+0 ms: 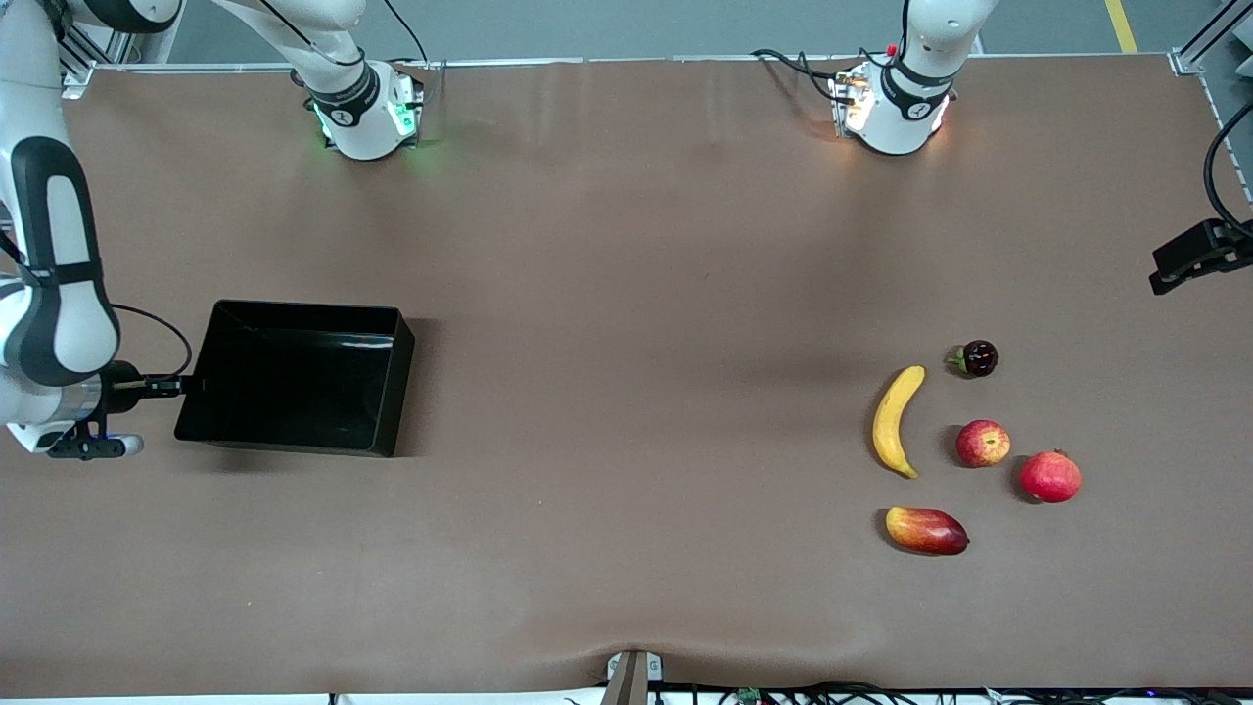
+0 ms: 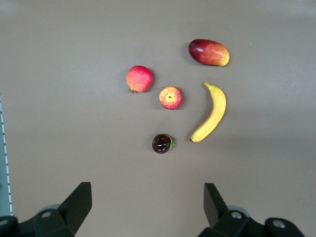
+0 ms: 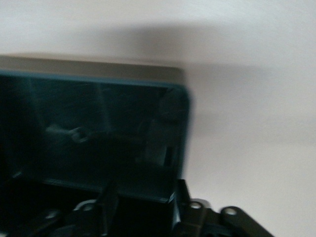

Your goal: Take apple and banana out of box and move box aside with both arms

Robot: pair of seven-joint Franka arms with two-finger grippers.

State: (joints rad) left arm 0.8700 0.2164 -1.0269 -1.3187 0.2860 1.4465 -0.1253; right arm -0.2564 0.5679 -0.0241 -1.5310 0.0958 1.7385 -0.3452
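while left gripper (image 2: 147,207) gapes, banana (image 1: 897,421) lies untouched.

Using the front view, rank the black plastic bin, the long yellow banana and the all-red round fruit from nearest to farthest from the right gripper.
1. Black plastic bin, at the right gripper.
2. Long yellow banana, toward the left arm's end.
3. All-red round fruit, outermost there.
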